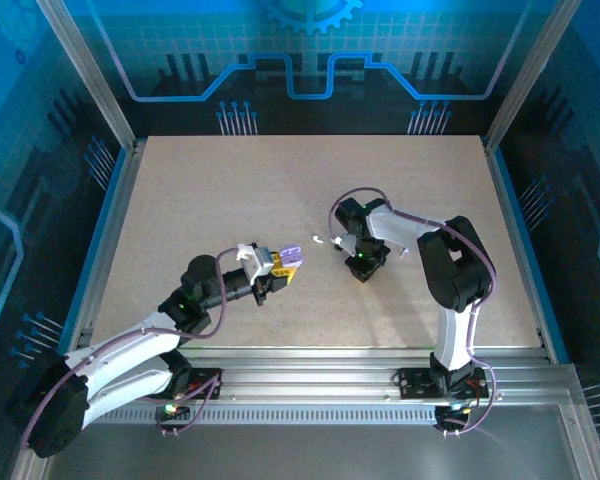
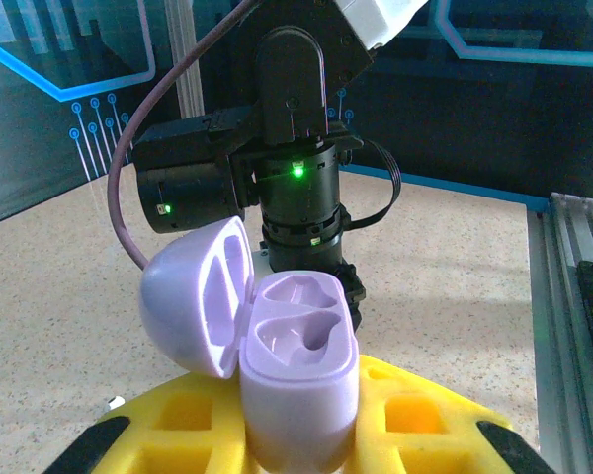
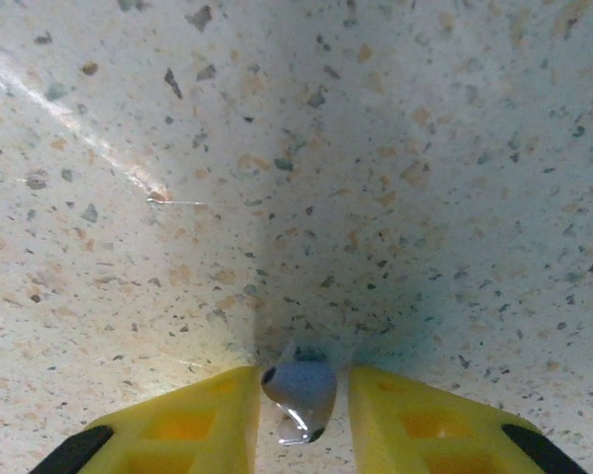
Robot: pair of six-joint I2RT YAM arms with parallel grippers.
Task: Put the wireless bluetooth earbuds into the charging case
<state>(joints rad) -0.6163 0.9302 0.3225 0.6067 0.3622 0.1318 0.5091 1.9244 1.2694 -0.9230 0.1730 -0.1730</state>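
My left gripper (image 1: pixel 277 266) is shut on the lilac charging case (image 2: pixel 298 375), holding it upright above the table. The case's lid (image 2: pixel 193 296) hangs open to the left and both wells are empty. The case also appears as a small lilac shape (image 1: pixel 292 259) in the top external view. My right gripper (image 3: pixel 298 420) points straight down at the table, just right of the case. One small white earbud (image 3: pixel 298 395) sits between its yellow fingers (image 3: pixel 193 415), touching the left one, with a thin gap to the right one. A second white earbud (image 1: pixel 317 240) lies loose on the table between the arms.
The speckled tabletop (image 1: pixel 200 190) has metal rails on its left, right and near edges. In the left wrist view, the right arm's black wrist (image 2: pixel 295 188) stands close behind the case. A purple cable (image 1: pixel 370 195) loops over the right arm.
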